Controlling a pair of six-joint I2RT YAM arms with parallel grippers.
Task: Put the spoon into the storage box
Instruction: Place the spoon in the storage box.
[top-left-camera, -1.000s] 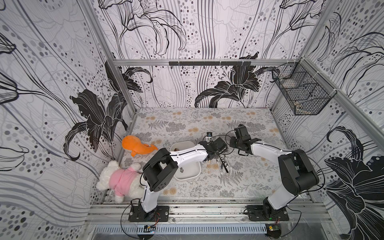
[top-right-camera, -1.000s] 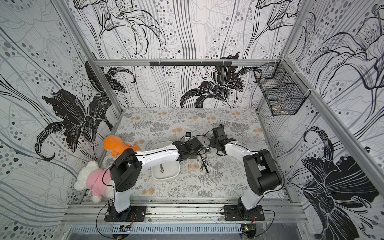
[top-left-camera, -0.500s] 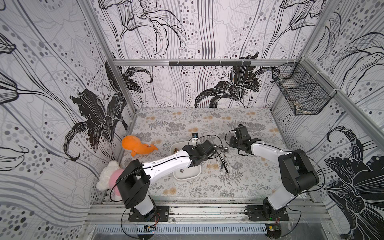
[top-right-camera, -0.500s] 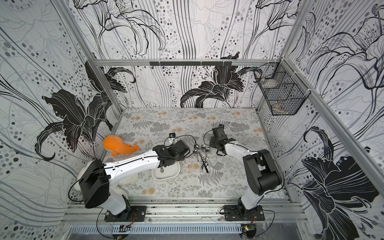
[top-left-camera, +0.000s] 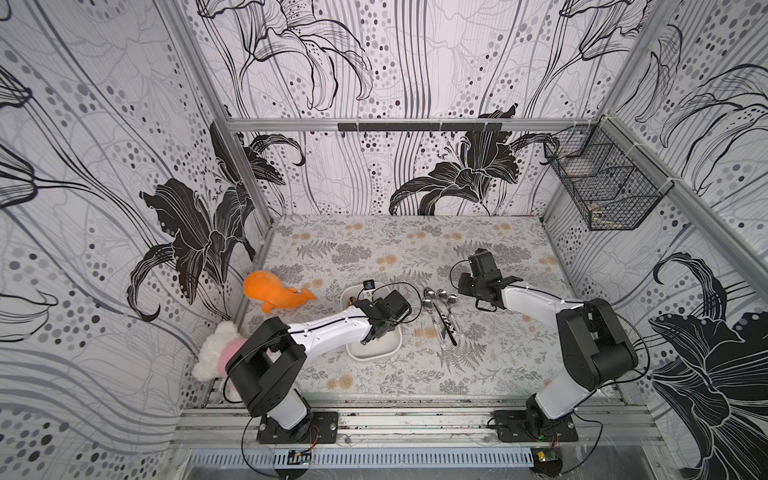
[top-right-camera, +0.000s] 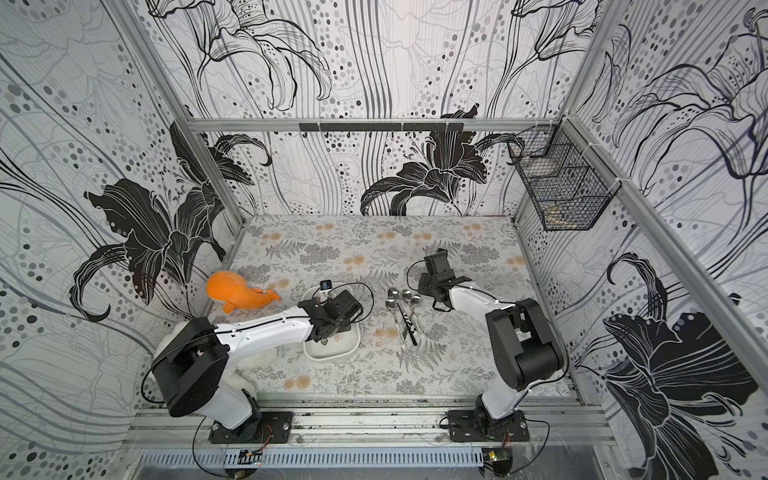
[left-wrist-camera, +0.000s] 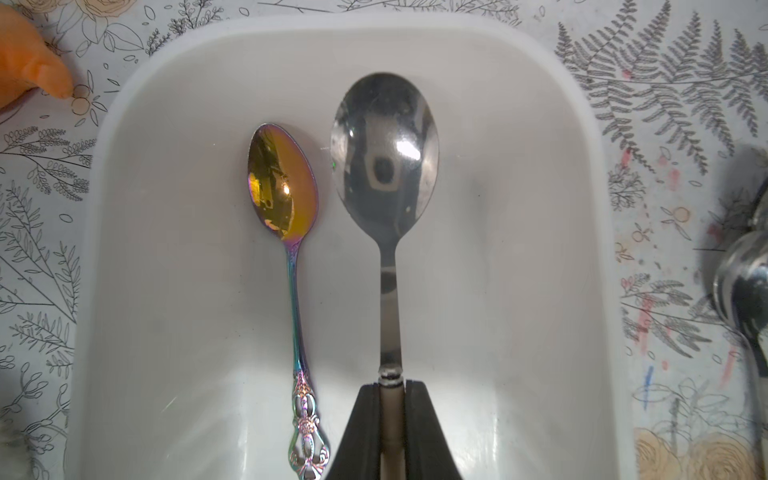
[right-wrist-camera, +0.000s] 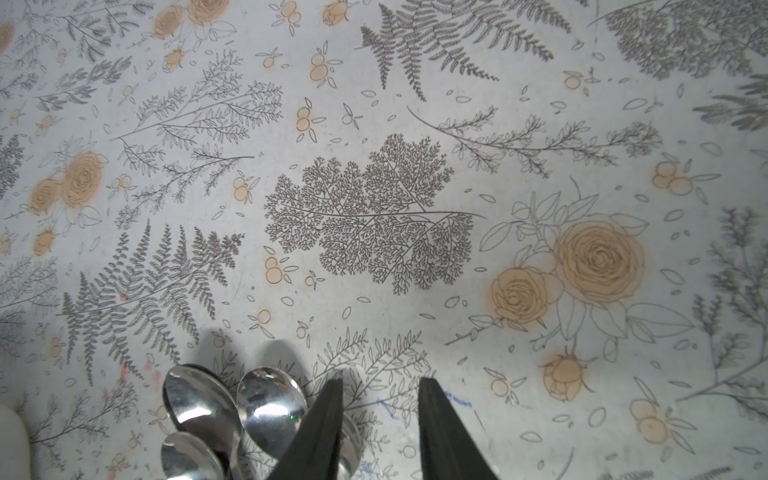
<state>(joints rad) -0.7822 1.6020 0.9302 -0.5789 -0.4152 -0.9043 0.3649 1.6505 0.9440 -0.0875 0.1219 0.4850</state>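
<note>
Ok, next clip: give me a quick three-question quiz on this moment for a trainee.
1. True or false: the left gripper is shut on the handle of the silver spoon.
2. What already lies in the storage box? A) a fork B) a rainbow-tinted spoon C) nothing
3. Fill in: the right gripper is ____ and holds nothing.
Key: 1 true; 2 B; 3 open.

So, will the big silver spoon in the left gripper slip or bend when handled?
Probably stiff: the silver spoon looks like polished metal. Likely slippery, since the left gripper pinches only its thin handle. Its rounded bowl may rock slightly once lying in the storage box.
</note>
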